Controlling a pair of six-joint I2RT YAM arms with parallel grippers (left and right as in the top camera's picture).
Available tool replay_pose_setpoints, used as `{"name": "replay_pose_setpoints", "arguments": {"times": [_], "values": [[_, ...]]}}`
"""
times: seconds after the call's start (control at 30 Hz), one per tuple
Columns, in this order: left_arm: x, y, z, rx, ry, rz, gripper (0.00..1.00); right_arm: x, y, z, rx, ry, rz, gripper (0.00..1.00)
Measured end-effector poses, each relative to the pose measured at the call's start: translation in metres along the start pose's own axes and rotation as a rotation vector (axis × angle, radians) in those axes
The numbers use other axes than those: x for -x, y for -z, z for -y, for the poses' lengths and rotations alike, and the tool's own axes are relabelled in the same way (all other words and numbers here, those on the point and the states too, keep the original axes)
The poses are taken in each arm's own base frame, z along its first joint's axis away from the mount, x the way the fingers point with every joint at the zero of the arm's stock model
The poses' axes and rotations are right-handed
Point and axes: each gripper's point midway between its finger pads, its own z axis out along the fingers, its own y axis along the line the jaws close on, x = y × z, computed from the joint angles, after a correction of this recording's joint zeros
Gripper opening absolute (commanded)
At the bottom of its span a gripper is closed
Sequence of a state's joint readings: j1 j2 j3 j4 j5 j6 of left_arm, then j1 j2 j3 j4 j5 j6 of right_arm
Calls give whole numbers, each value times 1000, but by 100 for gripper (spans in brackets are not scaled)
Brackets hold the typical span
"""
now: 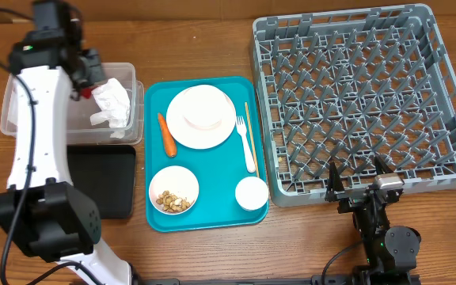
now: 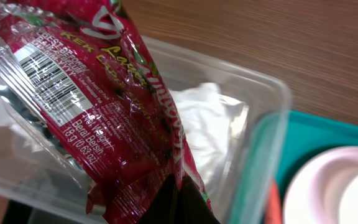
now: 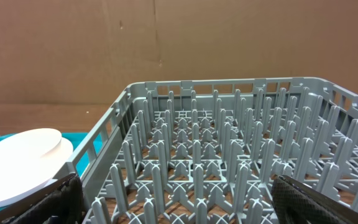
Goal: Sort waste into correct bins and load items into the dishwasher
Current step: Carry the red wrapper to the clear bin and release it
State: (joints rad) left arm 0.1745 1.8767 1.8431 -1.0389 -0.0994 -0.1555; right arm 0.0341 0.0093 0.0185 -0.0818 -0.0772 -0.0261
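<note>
Red shiny snack wrapper [image 2: 104,106] clamped in left gripper [image 1: 91,73] over clear plastic rectangular tub [image 2: 278,99], right gripper [image 1: 359,180] wide, empty; risk: foil snagging rim, landing outside

The red snack wrapper [image 2: 123,106] reads "KEK", "Net Weight", "Berat Bersih 18 g".

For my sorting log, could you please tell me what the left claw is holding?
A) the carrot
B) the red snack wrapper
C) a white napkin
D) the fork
B: the left claw is shut on the red snack wrapper above the clear tub.
</note>
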Motion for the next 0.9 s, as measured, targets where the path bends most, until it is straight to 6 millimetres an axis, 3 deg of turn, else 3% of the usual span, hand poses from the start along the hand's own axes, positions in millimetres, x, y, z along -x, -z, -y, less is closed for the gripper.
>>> {"name": "replay_pose_setpoints", "arguments": {"times": [0.17, 0.33, 0.57, 0.73, 0.8, 0.87, 0.9], "values": [[3, -3, -27, 31, 49, 0, 4, 0, 0, 0, 0, 0, 0, 100], [4, -23, -28, 35, 2, -17, 4, 0, 0, 0, 0, 0, 0, 100], [-23, -67, -32, 72, -67, -153, 4, 0, 0, 0, 0, 0, 0, 100], [-29, -76, -38, 111, -78, -180, 5, 0, 0, 0, 0, 0, 0, 100], [-28, -76, -40, 121, -79, -179, 6, 0, 0, 0, 0, 1, 0, 100], [-28, -76, -42, 131, -85, -179, 20, 0, 0, 0, 0, 0, 0, 100], [-28, -76, -42, 133, -84, -179, 21, 0, 0, 0, 0, 1, -1, 100]]}}
